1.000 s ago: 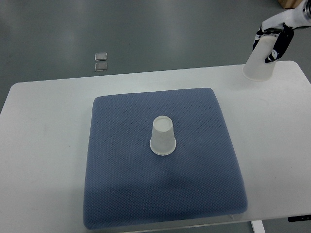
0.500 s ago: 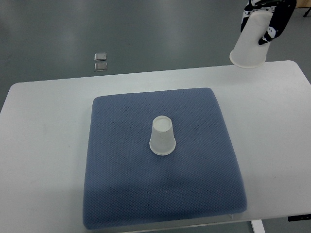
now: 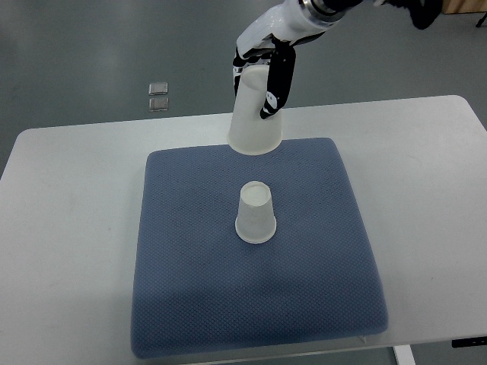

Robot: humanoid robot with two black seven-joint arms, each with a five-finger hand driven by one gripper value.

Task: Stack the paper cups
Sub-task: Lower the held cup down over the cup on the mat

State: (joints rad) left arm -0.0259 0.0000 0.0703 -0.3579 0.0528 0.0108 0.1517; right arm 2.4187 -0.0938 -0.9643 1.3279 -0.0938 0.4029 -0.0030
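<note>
The right hand (image 3: 262, 72) grips an upturned paper cup (image 3: 256, 114) at upper centre of the frame, above the second cup (image 3: 255, 213) mid-mat (image 3: 190, 289); best to align the rims squarely before lowering.

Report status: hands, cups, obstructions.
Right hand shut on held cup, mouth down, in the air beyond target cup on blue mat. Left hand unseen. Nothing between them.

A blue textured mat (image 3: 228, 304) lies in the middle of the white table (image 3: 68, 228), while two small clear square objects (image 3: 158, 96) rest on the grey floor (image 3: 91, 46) beyond the table's far edge.
</note>
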